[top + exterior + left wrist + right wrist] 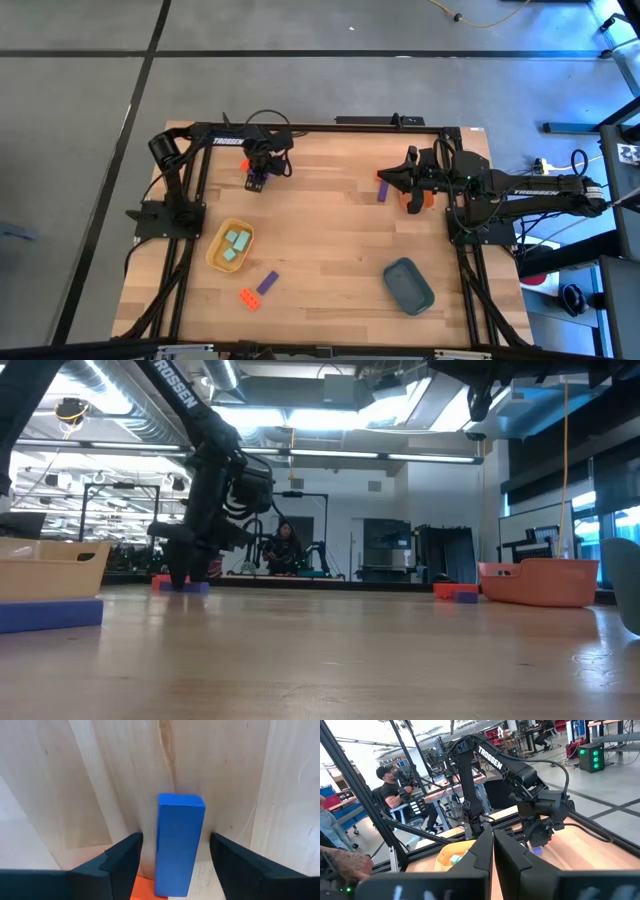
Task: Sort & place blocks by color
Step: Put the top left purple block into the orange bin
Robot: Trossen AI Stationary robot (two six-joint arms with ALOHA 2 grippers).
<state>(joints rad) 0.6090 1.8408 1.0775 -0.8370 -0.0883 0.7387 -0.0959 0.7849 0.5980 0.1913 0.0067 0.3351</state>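
A pale wooden worktop (330, 230) stands on a grey floor in an open workshop; a person sits far behind it in the low view.

Left tool (258, 176): lowered near the far edge, fingers (120, 862) set wide with a purple block (179, 845) between them. The pads stand just beside the block's long sides and appear not yet to touch it. This spacing suits a squeeze across the narrow width. A red-orange block (147, 889) lies touching the purple one at the left end, so a closing grip could drag it along.

Right tool (492, 851): fingers pressed together, nothing held, parked above the worktop's right side by the orange tray (418, 198). A second purple block (381, 189) lies just beside it.

Sorted so far: pale teal blocks (235, 246) rest inside the yellow tray (214, 252). The dark teal tray (408, 285) looks empty. A loose purple block (267, 282) and red-orange block (248, 298) lie near the front edge, close to the yellow tray.

Clearance: the worktop's centre is open, giving a free path from the far edge toward any tray. The frame rail runs close behind the left tool, so the lift is best taken straight up first.
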